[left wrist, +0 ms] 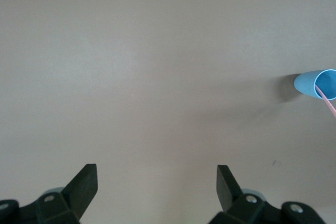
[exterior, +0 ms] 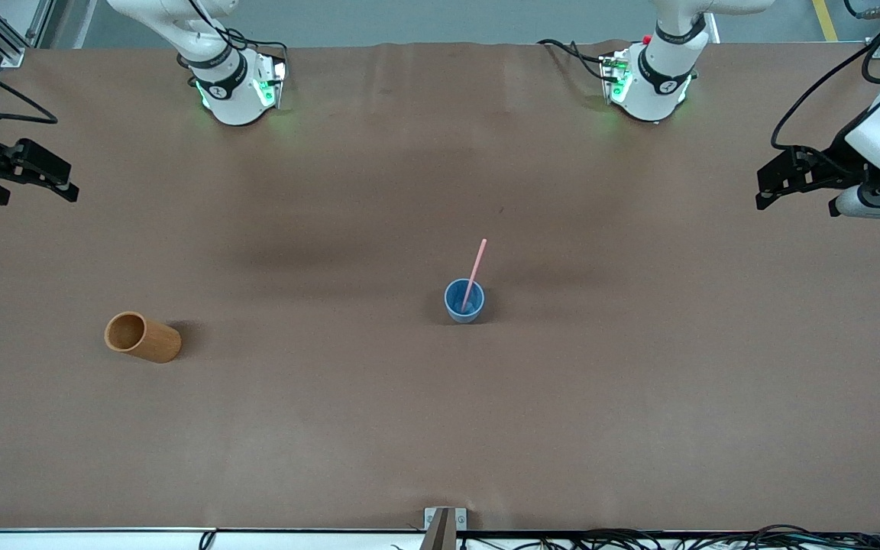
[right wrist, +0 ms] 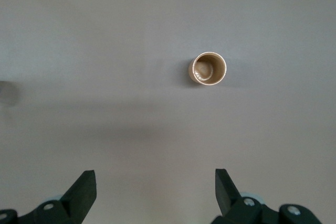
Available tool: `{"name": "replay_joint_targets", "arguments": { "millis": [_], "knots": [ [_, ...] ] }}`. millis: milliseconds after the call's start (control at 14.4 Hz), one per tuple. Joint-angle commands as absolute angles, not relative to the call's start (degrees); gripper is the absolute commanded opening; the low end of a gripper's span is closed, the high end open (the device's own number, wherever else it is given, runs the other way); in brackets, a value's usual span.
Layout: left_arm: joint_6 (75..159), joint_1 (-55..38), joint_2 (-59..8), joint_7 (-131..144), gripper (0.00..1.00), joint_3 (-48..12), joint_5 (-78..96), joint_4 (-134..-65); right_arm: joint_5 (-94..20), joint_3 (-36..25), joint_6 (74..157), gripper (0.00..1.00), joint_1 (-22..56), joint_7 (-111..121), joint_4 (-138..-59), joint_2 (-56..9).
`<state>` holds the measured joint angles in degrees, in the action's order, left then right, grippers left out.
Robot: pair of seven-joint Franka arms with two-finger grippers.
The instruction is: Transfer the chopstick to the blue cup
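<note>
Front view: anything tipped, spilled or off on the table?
Nothing stands out. The chopstick leans in the upright blue cup; the orange-brown cup also stands upright, toward the right arm's end. Left gripper and right gripper wait open at the table's ends.

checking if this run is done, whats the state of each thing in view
chopstick: standing tilted in the blue cup, upper end leaning out over the rim
blue cup: upright on the table, holding the chopstick
orange-brown cup: upright, empty, toward the right arm's end of the table
left gripper: open, empty, over bare table
right gripper: open, empty, over bare table
</note>
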<state>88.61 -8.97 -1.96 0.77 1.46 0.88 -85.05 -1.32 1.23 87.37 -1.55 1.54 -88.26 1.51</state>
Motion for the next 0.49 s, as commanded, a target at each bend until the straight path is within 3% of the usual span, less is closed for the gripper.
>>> {"name": "replay_joint_targets", "arguments": {
  "millis": [0,416],
  "knots": [
    [88.2,-8.2,-2.7,0.6,1.0,1.1,1.0,-83.3,-0.2,1.4,87.7,1.0,-1.7,1.8,-87.7,1.3],
    [88.2,-8.3,-2.7,0.5,1.0,1.1,1.0,-83.3,-0.2,1.3,87.5,1.0,-1.7,1.8,-87.9,1.3]
  ]
}}
